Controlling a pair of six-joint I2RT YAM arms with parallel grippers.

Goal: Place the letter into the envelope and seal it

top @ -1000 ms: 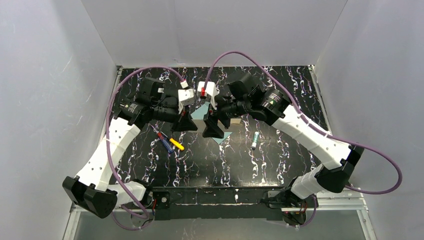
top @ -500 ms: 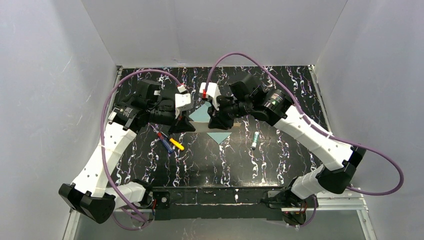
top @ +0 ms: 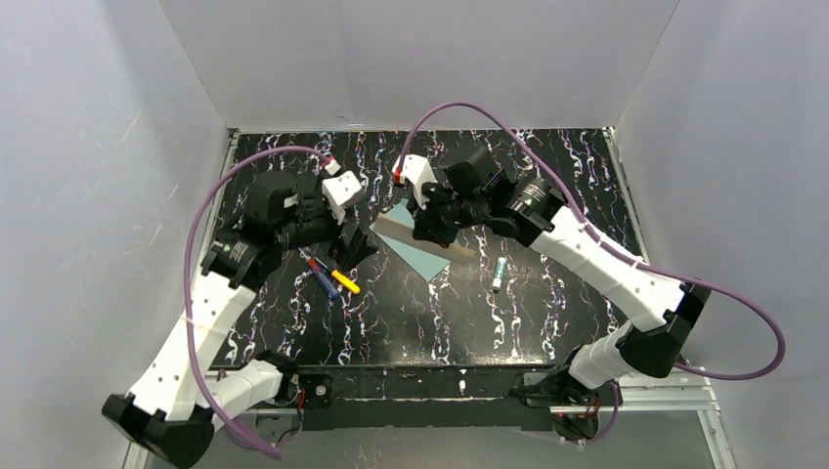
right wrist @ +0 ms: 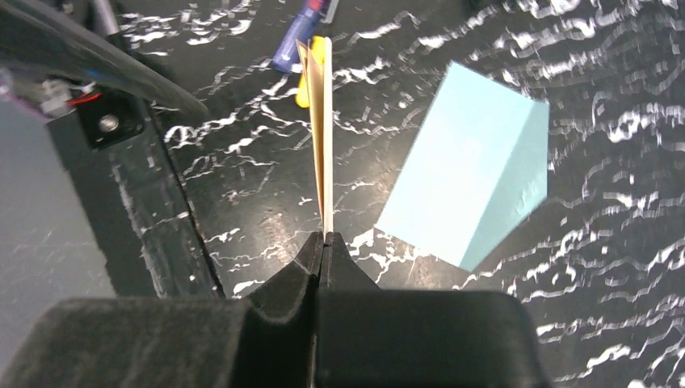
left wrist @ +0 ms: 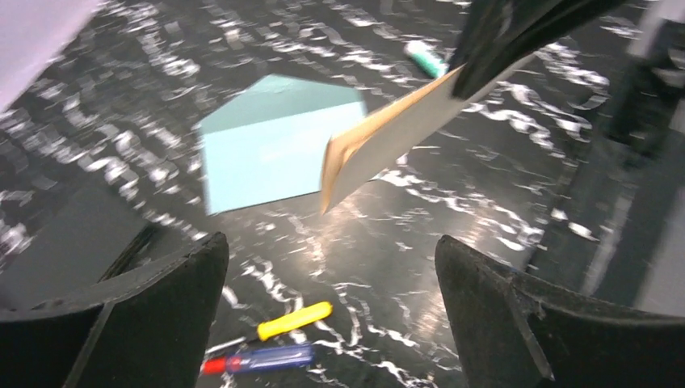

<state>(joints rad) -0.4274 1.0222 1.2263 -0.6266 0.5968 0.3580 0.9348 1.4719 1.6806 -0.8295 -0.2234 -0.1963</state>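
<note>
Two states: your right pincer (right wrist: pixel 325 238) nips the letter (right wrist: pixel 321 137) edge-on for the envelope (right wrist: pixel 468 170) at 3 o'clock; left pincer (left wrist: pixel 331 275) gapes empty.

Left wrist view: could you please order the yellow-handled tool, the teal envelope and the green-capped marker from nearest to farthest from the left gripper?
1. The yellow-handled tool: low in the frame, just ahead of the open left gripper.
2. The teal paper envelope: flat on the table farther ahead, left of centre.
3. The green-capped white marker: farthest, upper right, beyond the held tan letter.
</note>
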